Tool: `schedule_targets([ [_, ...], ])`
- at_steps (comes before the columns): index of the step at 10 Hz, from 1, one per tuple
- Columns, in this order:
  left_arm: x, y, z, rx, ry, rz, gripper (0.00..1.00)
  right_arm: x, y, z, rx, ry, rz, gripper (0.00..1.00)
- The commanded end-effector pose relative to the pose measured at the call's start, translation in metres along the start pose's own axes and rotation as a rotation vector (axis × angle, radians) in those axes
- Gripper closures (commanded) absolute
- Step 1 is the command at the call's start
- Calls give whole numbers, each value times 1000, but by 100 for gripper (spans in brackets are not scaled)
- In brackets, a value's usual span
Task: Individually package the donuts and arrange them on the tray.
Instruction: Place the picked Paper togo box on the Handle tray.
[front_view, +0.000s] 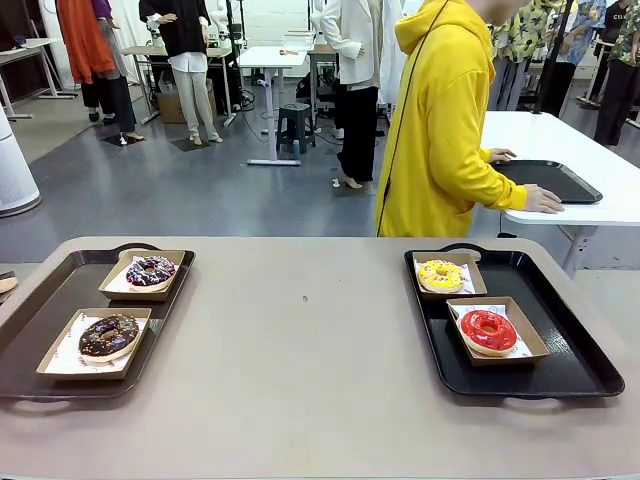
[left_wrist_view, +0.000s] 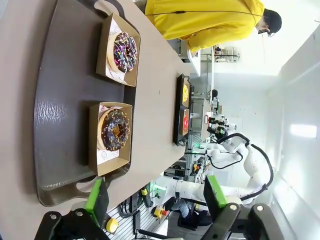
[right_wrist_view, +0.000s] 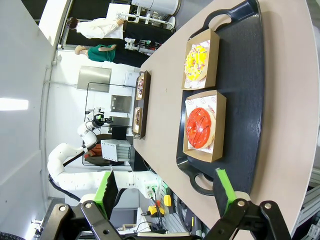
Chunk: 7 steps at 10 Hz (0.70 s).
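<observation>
- Left end effector and right end effector both spread apart, empty.
- Four donuts, each boxed: two on the left tray, two on the right tray, at opposite table ends.
- Looks nearly finished, probably. For tidiness, nudge boxes square without touching frosting.

No print is legible anywhere (the box liners' marks blur)

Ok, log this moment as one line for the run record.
left gripper open, holds nothing | right gripper open, holds nothing | donuts four, each boxed | trays two boxes per tray | person turned away
</observation>
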<state>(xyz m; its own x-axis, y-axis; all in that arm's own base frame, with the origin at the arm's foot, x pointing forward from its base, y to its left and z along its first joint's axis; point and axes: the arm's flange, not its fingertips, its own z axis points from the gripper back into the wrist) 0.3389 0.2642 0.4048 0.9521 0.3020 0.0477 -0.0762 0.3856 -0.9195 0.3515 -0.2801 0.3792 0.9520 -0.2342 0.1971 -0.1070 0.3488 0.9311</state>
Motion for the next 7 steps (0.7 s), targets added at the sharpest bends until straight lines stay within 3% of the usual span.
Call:
schedule_targets([
  [1, -1, -1, 2, -4, -10, -7, 0, 0, 1, 0, 3, -2, 1, 0],
  [7, -1, -1, 2, -4, -10, -7, 0, 0, 1, 0, 3, -2, 1, 0],
])
